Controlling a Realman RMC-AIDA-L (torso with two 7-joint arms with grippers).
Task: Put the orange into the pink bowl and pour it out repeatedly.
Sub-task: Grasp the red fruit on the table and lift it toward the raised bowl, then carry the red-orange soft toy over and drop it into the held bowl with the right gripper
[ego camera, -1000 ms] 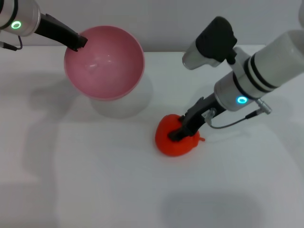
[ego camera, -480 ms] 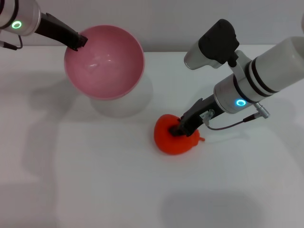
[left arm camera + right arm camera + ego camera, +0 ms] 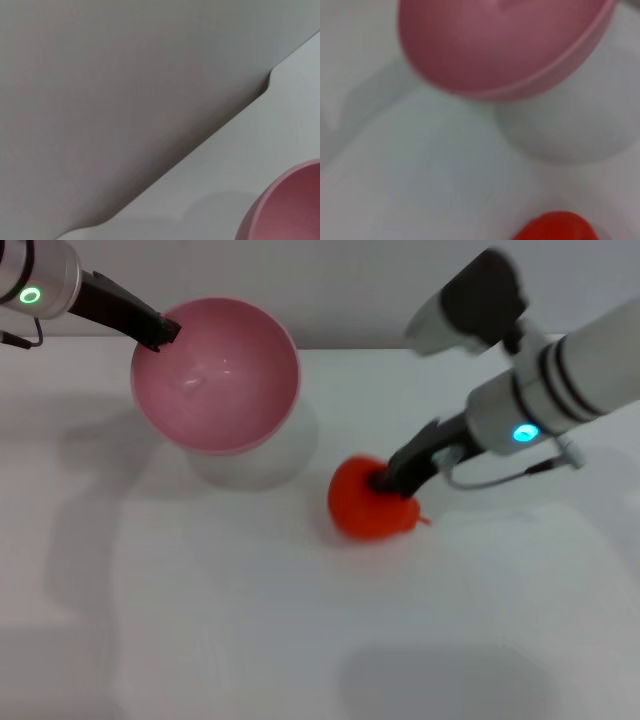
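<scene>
- Nearest you, on the white table (image 3: 200, 640), your right gripper (image 3: 385, 483) is clamped on the bright orange-red roundish toy orange (image 3: 365, 502), which looks just lifted.
- Farther back, your left gripper (image 3: 160, 332) pinches the rim of the glossy round pink plastic bowl (image 3: 215, 375), held off the table.
- Bowl lies up-left of the orange; carry it that way.

White table (image 3: 200, 620), grey wall (image 3: 125, 75)

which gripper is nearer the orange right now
Right. The right gripper is clamped on the orange from its upper right side, while the left gripper is far off across the table, holding the pink bowl by its rim.
</scene>
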